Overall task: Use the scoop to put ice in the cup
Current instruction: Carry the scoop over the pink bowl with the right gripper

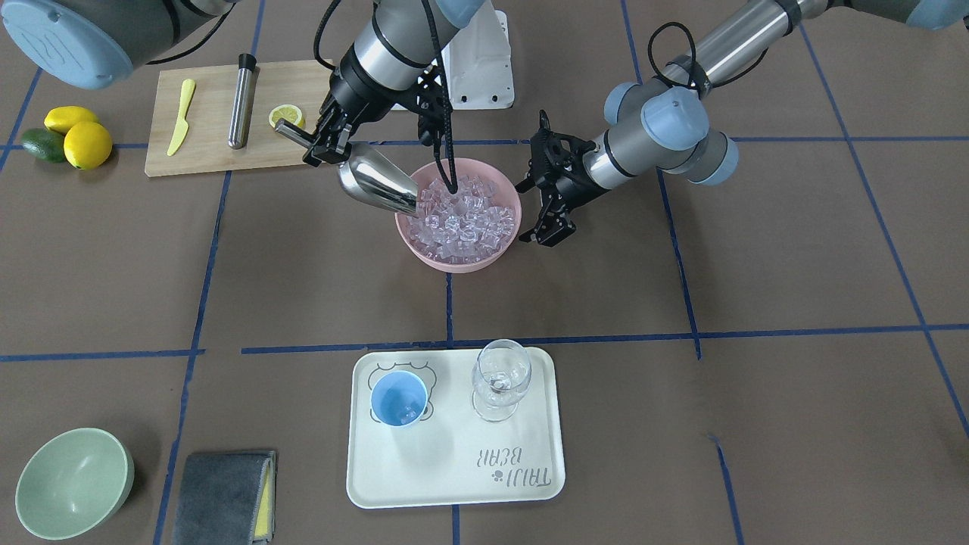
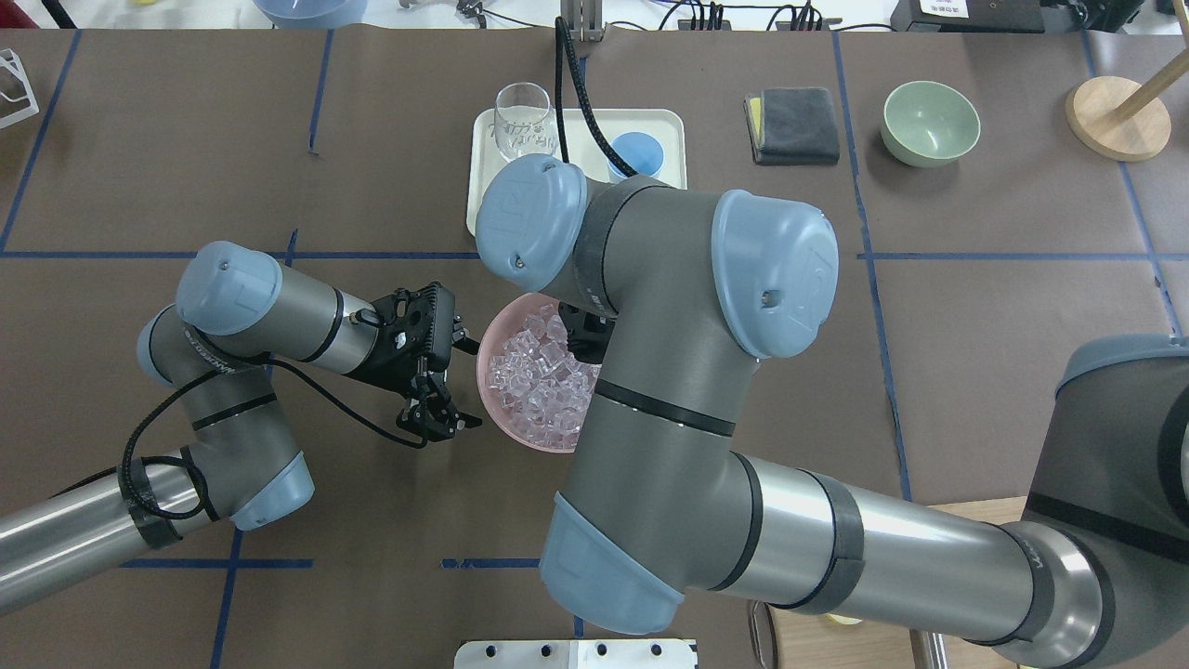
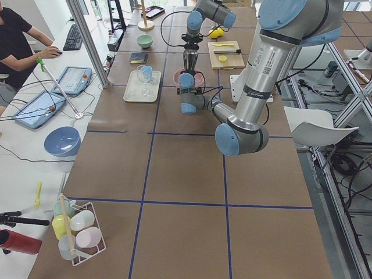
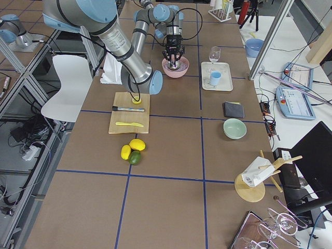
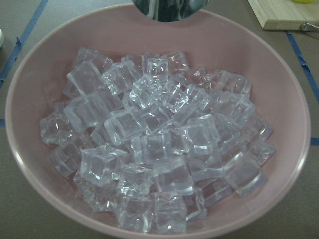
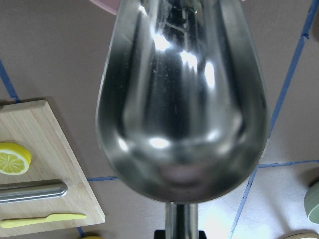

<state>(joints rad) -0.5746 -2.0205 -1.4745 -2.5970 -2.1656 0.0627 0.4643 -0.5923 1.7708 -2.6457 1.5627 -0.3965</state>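
Light-blue plastic sits nearest the operators' edge: the cup (image 1: 399,399), upright on the tray (image 1: 454,477), a cube or two inside; well beyond it, the pink bowl (image 1: 454,263) is heaped with ice (image 1: 462,216); the scoop (image 1: 376,182) dips its mouth over the bowl's rim, trough apparently bare, long axis slanting back up to the rod handle — the ice lies straight ahead of it; the right gripper (image 1: 325,145) is clamped on that handle; the left gripper (image 1: 546,231) hangs spread and empty beside the bowl.
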